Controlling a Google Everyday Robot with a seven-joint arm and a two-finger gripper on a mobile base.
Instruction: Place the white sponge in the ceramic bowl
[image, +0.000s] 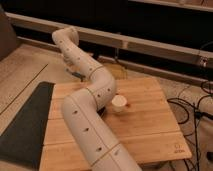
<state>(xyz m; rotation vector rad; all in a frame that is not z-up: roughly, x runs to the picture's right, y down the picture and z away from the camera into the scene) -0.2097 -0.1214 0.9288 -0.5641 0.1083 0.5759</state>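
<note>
Though its grip could not be told, gripper (76, 74) by the table's (150, 125) far edge, apart from the cup (119, 103).

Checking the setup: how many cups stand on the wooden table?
1. The cream cup stands mid-table, right beside the arm; the arm may hide more. The end effector hangs near the table's far left corner.

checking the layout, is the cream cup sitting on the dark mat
No, the cream cup stands on the wooden table, while the hand is near its far left corner.
</note>
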